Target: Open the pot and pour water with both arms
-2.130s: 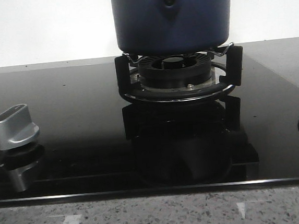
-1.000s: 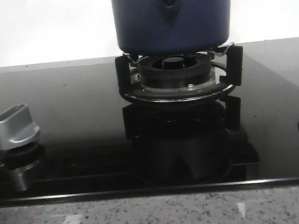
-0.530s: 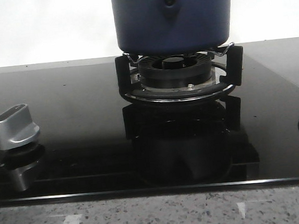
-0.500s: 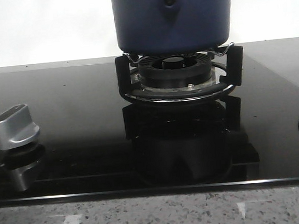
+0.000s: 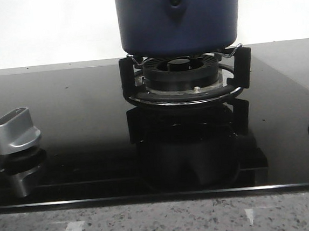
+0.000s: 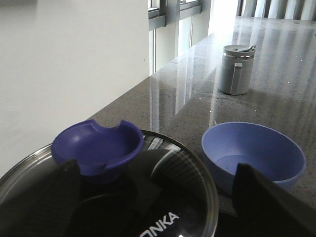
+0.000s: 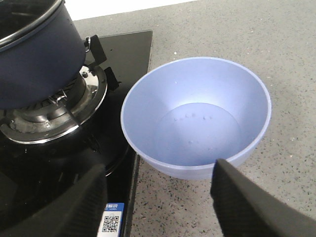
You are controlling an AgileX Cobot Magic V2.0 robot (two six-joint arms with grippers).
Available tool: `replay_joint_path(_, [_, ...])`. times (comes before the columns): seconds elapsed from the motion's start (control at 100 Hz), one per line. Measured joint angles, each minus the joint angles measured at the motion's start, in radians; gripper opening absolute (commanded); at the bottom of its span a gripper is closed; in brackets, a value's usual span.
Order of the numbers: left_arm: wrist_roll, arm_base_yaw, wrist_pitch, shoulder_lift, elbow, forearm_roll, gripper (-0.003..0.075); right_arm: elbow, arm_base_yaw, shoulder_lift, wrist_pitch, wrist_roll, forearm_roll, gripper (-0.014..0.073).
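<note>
While the front view shows no arm at all, the near edge is speckled stone counter, then the black glass cooktop with its silver stove knob on the robot's left. Farther back sits the burner, and on its supports stands the dark-blue pot, upright and wider than the burner.

Over to the left wrist: the left gripper hangs with its fingers spread wide, one each side of the glass lid, and the blue cupped lid knob sits between them, just ahead, not yet pinched. The lid looks in place on the pot. So the left arm is the nearer one for the opening step, and the move, I'd judge, is straight down and in on that knob.

On the right wrist view, the right gripper is also wide, holding nothing, poised over the near rim of the pale-blue bowl. The bowl stands on the counter just beside the cooktop's edge, with water in its bottom. Farther off, a grey lidded jug stands well apart.
</note>
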Motion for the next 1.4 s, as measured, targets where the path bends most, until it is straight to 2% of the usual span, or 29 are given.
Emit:
replay_joint_path(0.37, [0.007, 0.0, -0.021, 0.108, -0.101, -0.013, 0.0555, -0.002, 0.0, 0.0, 0.0, 0.0, 0.0, 0.0411])
replay_joint_path(0.74, [0.007, -0.002, -0.033, 0.174, -0.12, -0.02, 0.0554, -0.004, 0.0, 0.0, -0.004, 0.0, 0.0, 0.0411])
replay_joint_path(1.1, [0.007, -0.068, -0.1, 0.236, -0.216, -0.024, 0.0554, -0.004, 0.0, 0.0, -0.011, 0.0, 0.0, 0.0411])
replay_joint_path(1.4, [0.004, -0.088, -0.091, 0.272, -0.256, -0.049, 0.0533, -0.004, 0.0, 0.0, -0.013, 0.0, 0.002, 0.0411])
